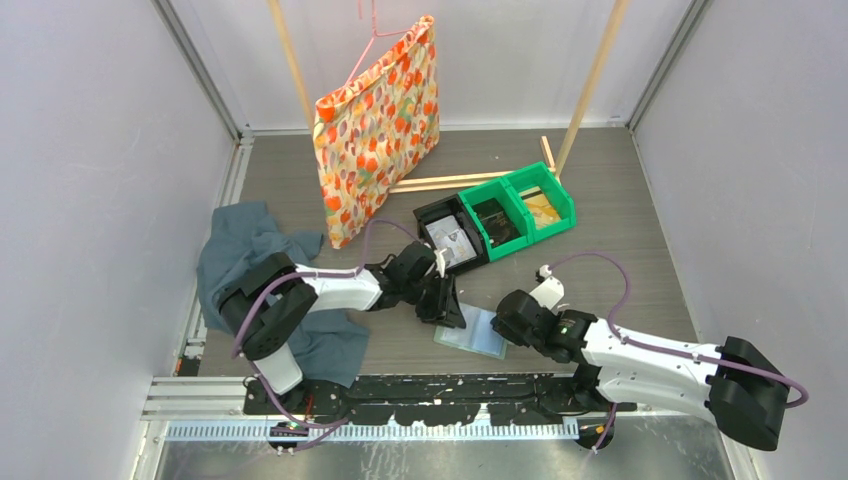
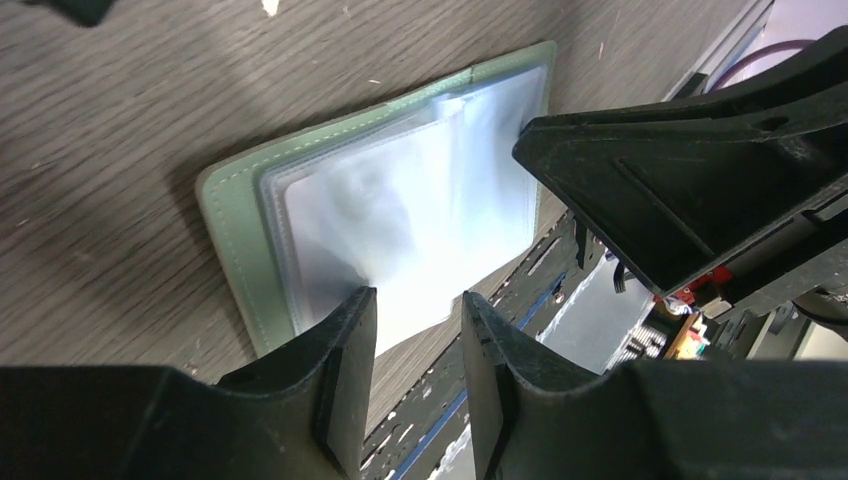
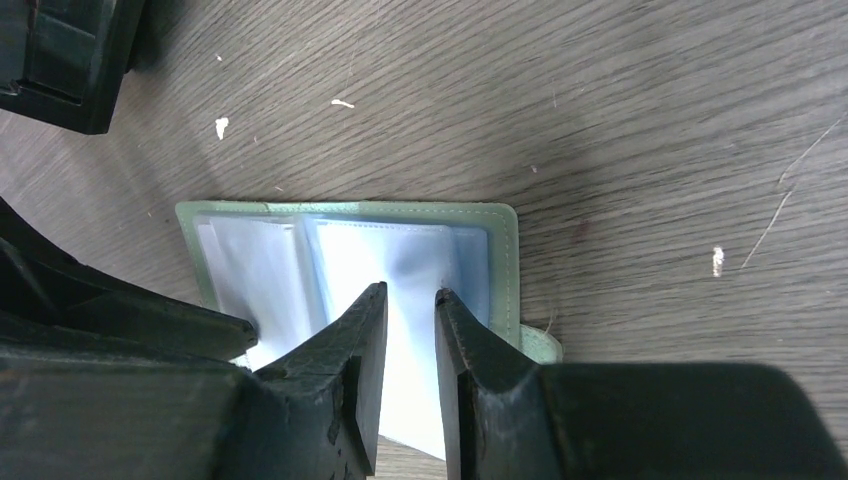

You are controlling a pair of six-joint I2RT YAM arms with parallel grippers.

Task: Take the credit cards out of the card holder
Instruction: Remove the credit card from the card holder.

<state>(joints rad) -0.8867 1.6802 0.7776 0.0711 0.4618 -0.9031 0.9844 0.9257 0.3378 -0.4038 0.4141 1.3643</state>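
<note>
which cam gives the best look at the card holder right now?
Right wrist: the card holder lies open across the frame, with its stitched green border and both clear sleeve pages visible. Left wrist shows it close but angled, one side hidden. Top external shows only a small pale patch.

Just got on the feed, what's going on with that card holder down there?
The card holder lies open on the table close to the arms' bases, its clear sleeves facing up. Both arms are down on it: the left end effector at its left side, the right end effector at its right, each with jaws a little apart over the plastic. Neither visibly has hold of a card, and none lies out on the table yet.
</note>
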